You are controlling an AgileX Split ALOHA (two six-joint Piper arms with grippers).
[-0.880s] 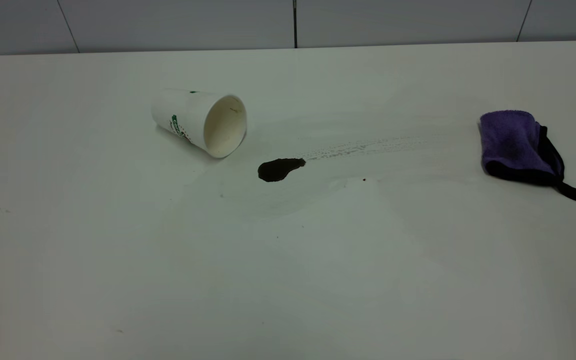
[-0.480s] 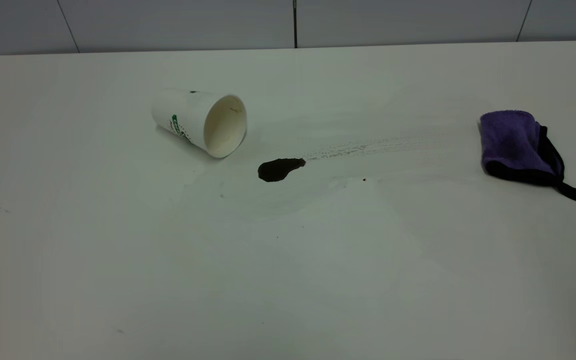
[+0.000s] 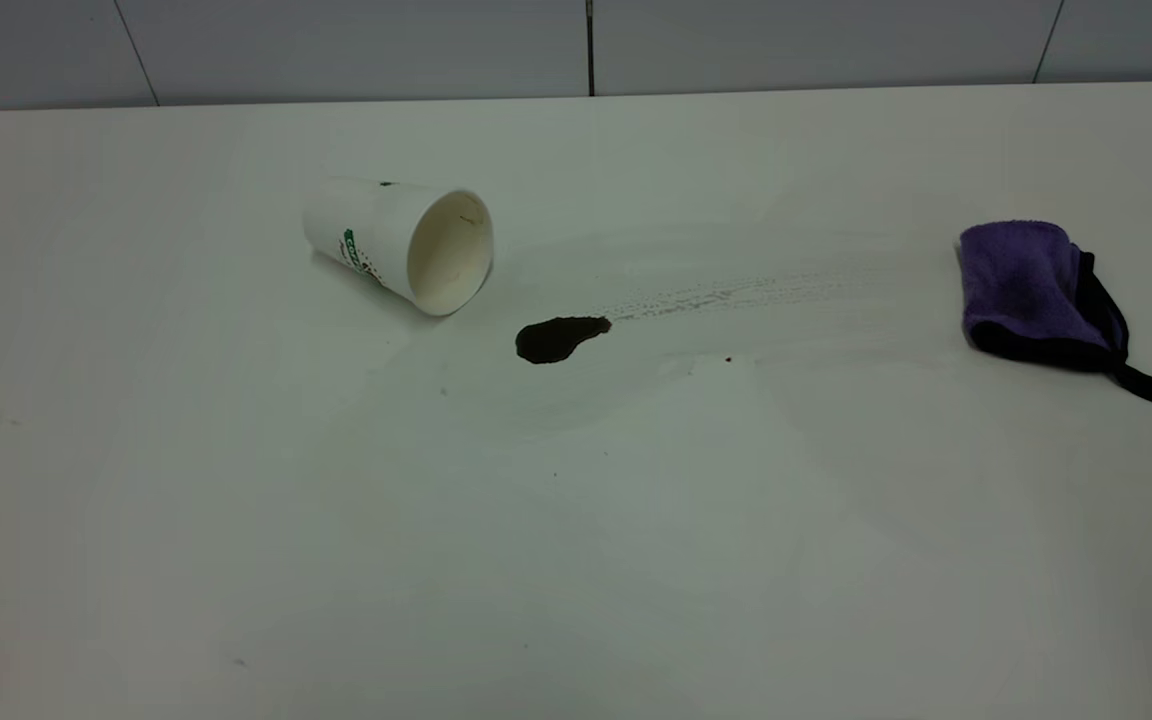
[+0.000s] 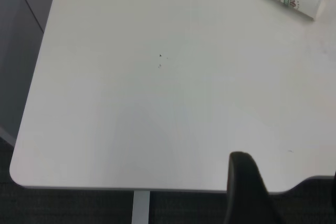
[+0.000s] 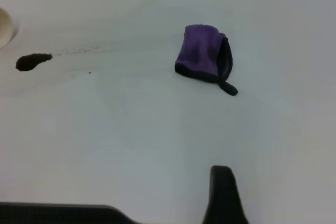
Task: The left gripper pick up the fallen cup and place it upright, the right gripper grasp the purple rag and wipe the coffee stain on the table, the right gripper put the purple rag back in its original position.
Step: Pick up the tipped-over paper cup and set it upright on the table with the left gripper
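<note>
Exterior view: green-lettered fallen cup (image 3: 398,243).

Cup (image 3: 398,243): no shift, on its side as before.
Stain (image 3: 558,338): same shape, same spot.
Rag (image 3: 1041,292): unmoved at the right.
Arms: none has entered the exterior view.
Worktop (image 3: 576,560): only faint shading varies.
</note>
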